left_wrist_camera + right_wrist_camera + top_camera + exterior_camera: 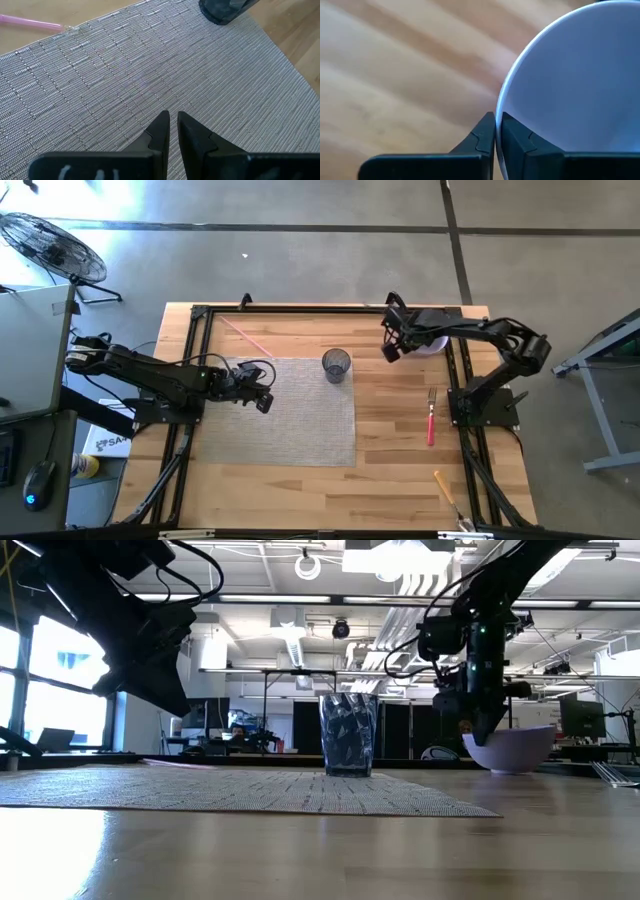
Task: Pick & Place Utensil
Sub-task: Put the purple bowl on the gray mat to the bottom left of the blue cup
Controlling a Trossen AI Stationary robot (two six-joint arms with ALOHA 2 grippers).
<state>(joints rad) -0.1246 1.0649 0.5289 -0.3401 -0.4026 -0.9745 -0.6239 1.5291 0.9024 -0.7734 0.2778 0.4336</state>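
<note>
Bright ceiling lights [300, 565] and window [60, 670] glare, backlit dark arms, blurred right-wrist close-up.

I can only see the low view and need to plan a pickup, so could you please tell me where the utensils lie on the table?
Observer: In the high view, a red-handled fork lies on bare wood right of the grey placemat, near the right arm's base.
Operator: Thank you. Is the right gripper near that fork?
Observer: No; the right gripper is shut on the rim of the white bowl, at the table's far side.
Operator: And is the left gripper holding anything?
Observer: No; the left gripper is shut and empty over the placemat, short of the smoky clear cup.
</note>
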